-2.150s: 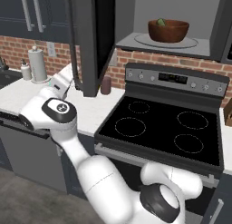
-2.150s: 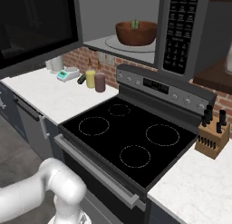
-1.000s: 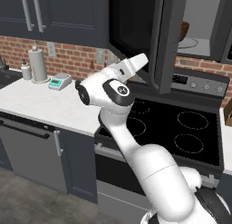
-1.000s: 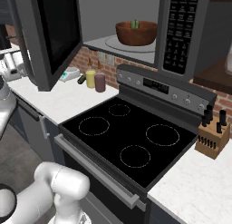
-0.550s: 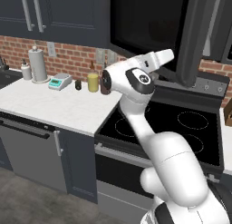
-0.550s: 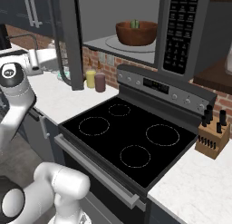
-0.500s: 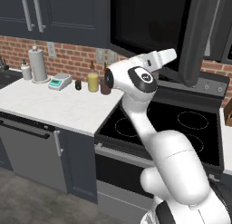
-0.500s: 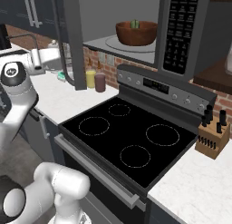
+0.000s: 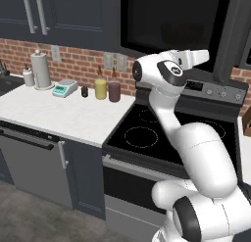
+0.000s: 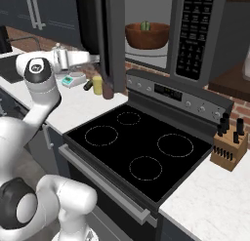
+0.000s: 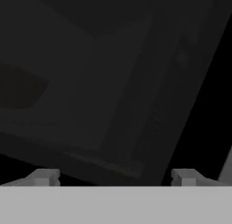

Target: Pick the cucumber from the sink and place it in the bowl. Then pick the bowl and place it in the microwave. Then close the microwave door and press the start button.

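Right base view looks past the edge of the microwave door (image 10: pixel 108 37) into the lit grey cavity of the microwave (image 10: pixel 195 35), where the bowl (image 10: pixel 147 36) sits with the cucumber (image 10: pixel 145 26) poking up green from inside it. The door stands part-way open, seen nearly edge-on, and the white forearm reaches in behind it from the left, so the pincer itself is hidden by the door there. On the table (image 10: pixel 78 104) to the left of the stove (image 10: pixel 141 152) stand a yellow jar (image 10: pixel 97 85) and a small scale (image 10: pixel 70 80); a knife block (image 10: pixel 229 146) sits at the far right.

Left base view shows the other face of the door, its black glass (image 9: pixel 171 20) covering the cavity, so bowl and cucumber cannot be seen there. The pincer (image 9: pixel 203 56) is at the door's lower part, close to or touching it; contact is hard to judge.

Hand view is almost all dark glass and frame (image 11: pixel 149 105), close up. The two fingertips (image 11: pixel 43 177) stand wide apart with nothing between them: the pincer is released.
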